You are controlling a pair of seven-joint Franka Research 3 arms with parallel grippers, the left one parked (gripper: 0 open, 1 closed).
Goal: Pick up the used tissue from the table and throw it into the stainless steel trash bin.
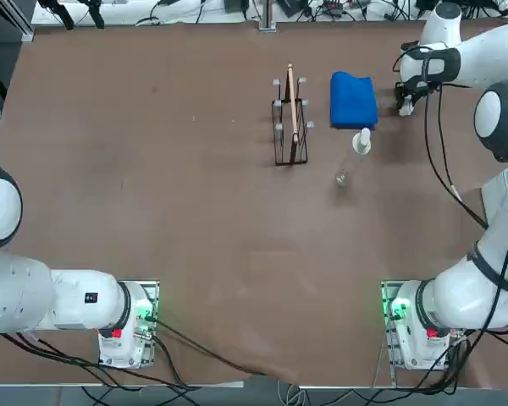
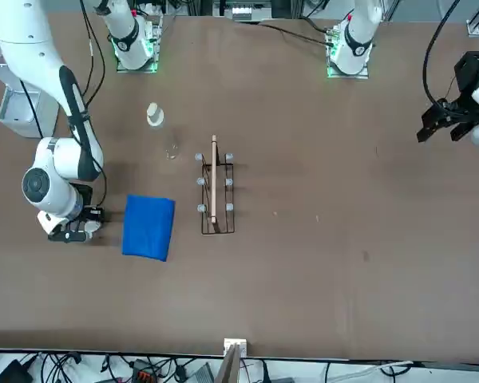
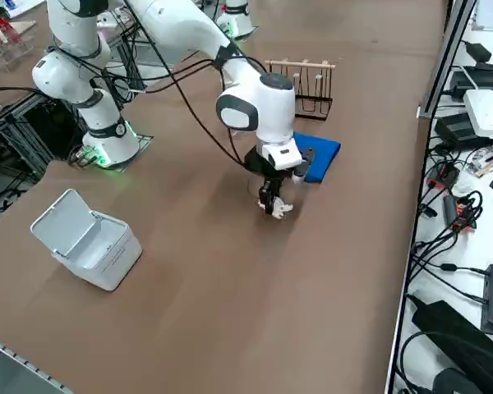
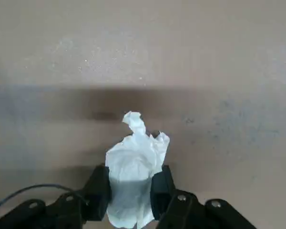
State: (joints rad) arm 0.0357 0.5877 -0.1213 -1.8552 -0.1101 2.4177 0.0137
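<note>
The used tissue (image 4: 133,160), a crumpled white wad, is pinched between the two black fingers of my right gripper (image 4: 130,183), which is shut on it. In the right side view the gripper (image 3: 271,205) points straight down at the table (image 3: 230,312), and the tissue (image 3: 282,209) pokes out at its tips, low over the surface. From overhead the gripper (image 1: 405,106) is at the far right, just right of the blue cloth. The stainless steel trash bin (image 3: 90,245) stands with its lid up near the table's right edge, closer to the arm's base; it also shows as the bin (image 2: 12,108) in the front view.
A folded blue cloth (image 1: 353,100) lies beside the gripper. A wire rack (image 1: 289,118) holding a thin board stands left of the cloth. A clear bottle with a white cap (image 1: 361,141) sits just nearer the robot than the cloth.
</note>
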